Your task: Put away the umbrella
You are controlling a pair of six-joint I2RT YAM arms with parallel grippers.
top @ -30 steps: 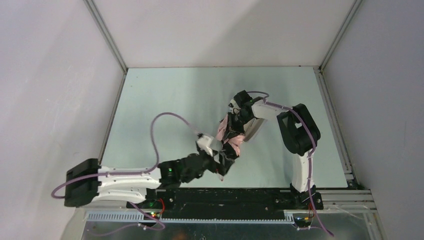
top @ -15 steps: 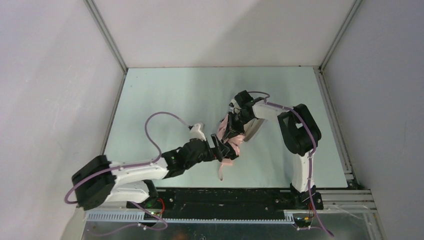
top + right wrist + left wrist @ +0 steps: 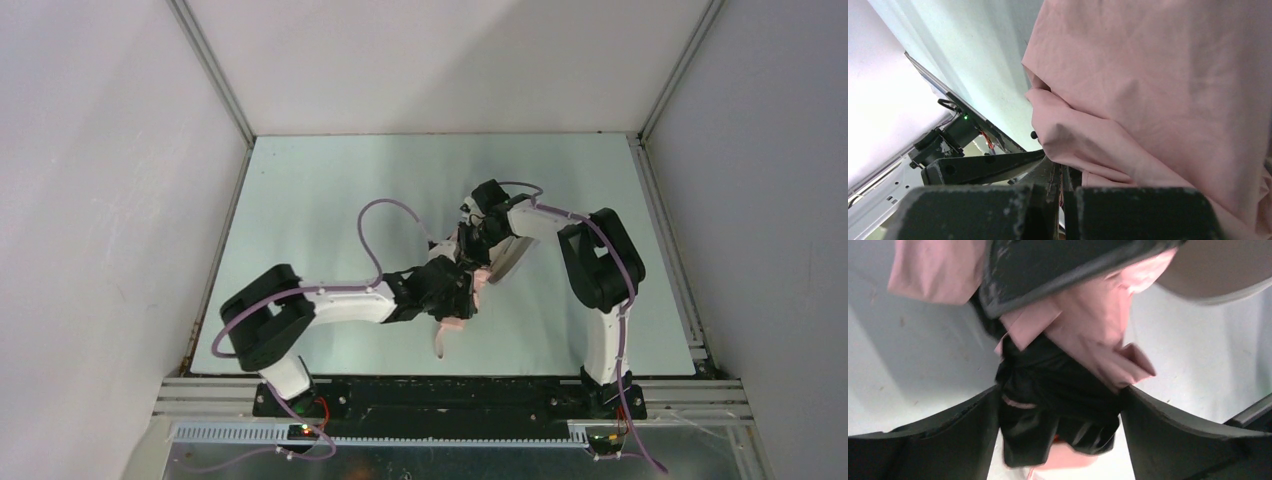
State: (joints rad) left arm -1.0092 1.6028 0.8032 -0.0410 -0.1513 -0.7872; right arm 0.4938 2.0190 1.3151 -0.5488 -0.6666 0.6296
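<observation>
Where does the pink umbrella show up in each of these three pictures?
Top external: umbrella in the middle of the pale green table.
Left wrist: upper centre, pink over dark folds.
Right wrist: fills the right side.
Shared landmark: the table surface.

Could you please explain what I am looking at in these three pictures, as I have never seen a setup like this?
These are two robot arms bolted at a table's near edge. The overhead picture looks down on both; the other two come from a camera on each wrist. On the table is a pink folding umbrella, with a pale oblong case next to it. The right end effector is shut, pinching the umbrella's fabric. The left end effector is open, its fingers on either side of the bundled umbrella.
</observation>
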